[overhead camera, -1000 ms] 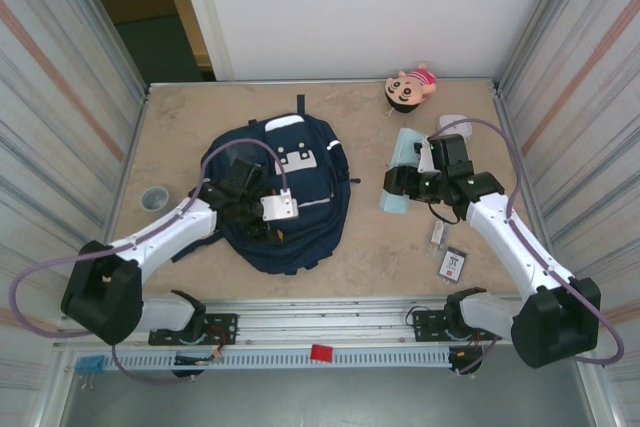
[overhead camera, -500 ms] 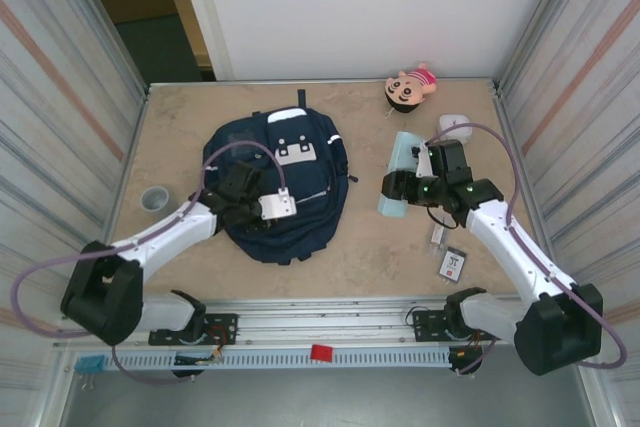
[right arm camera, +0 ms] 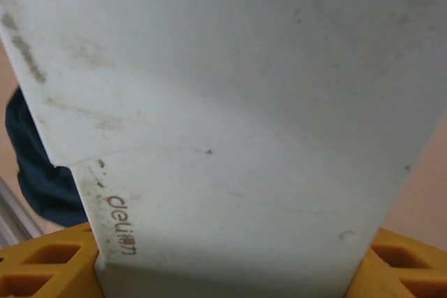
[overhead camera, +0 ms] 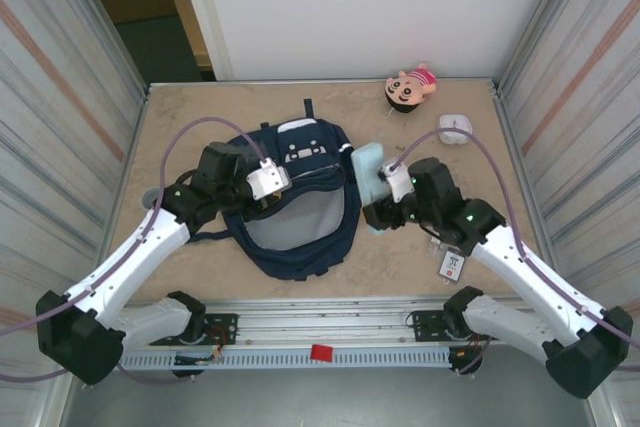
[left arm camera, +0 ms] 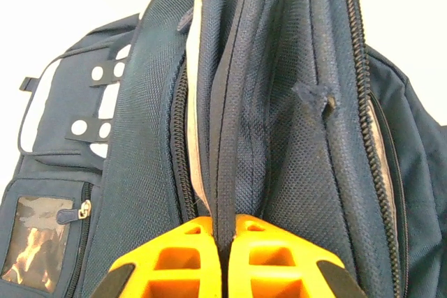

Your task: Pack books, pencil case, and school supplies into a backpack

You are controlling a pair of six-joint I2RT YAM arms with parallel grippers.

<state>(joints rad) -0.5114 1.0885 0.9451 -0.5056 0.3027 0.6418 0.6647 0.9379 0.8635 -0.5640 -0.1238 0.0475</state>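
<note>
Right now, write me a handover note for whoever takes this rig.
The left end effector is shut on the zipper edge of the backpack, holding its main opening up.
The right end effector is shut on the pencil case, held beside the backpack and not yet inside.
The black-and-white packet lies on the table, front right.
Done: backpack opened, case picked up.
Left: put the case in, then the packet and other supplies.
</note>
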